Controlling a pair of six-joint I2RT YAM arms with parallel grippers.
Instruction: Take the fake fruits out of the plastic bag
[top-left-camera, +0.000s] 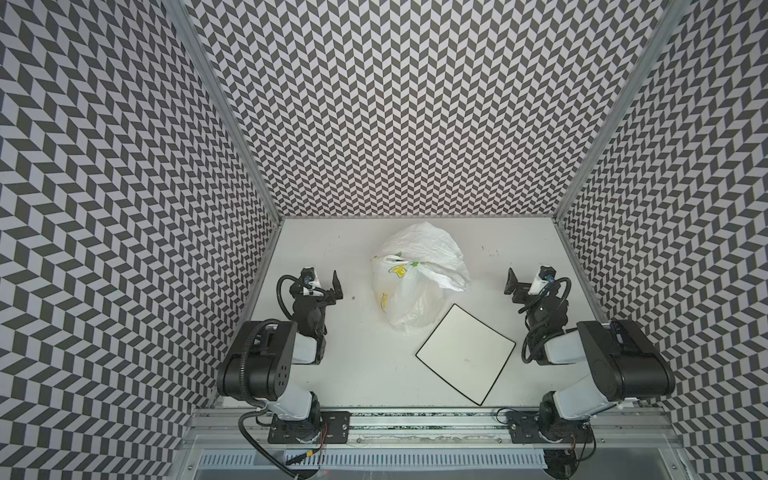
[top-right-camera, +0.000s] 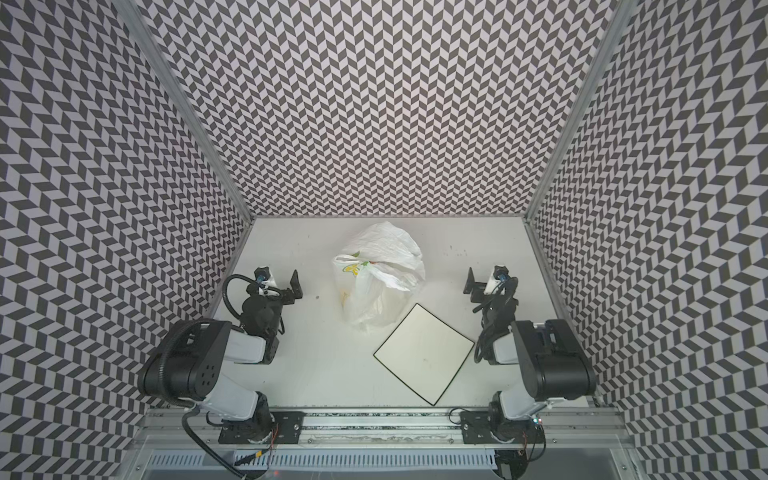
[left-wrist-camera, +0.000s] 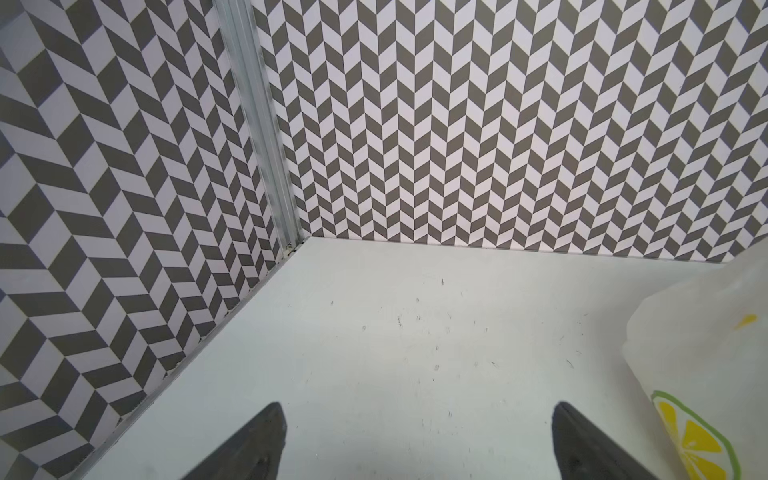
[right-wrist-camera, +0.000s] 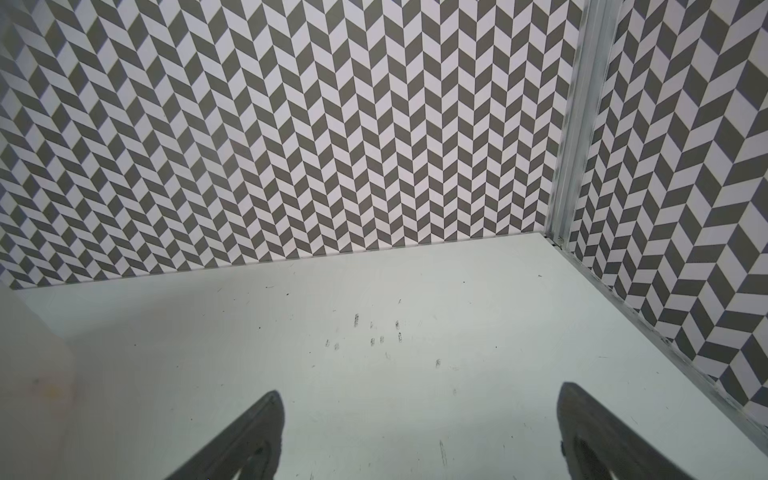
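The plastic bag sits crumpled in the middle of the white table, white and crinkly with lemon-slice prints, its handles folded over the top. The fake fruits are hidden inside it. My left gripper hangs open to the left of the bag, apart from it. In the left wrist view the gripper has only bare table between its fingers, and the bag shows at the edge. My right gripper stands open to the right of the bag, holding nothing.
A flat white square plate with a black rim lies turned like a diamond just in front and right of the bag. Chevron-patterned walls enclose the table at the back and both sides. Both arm bases stand on a rail at the front edge.
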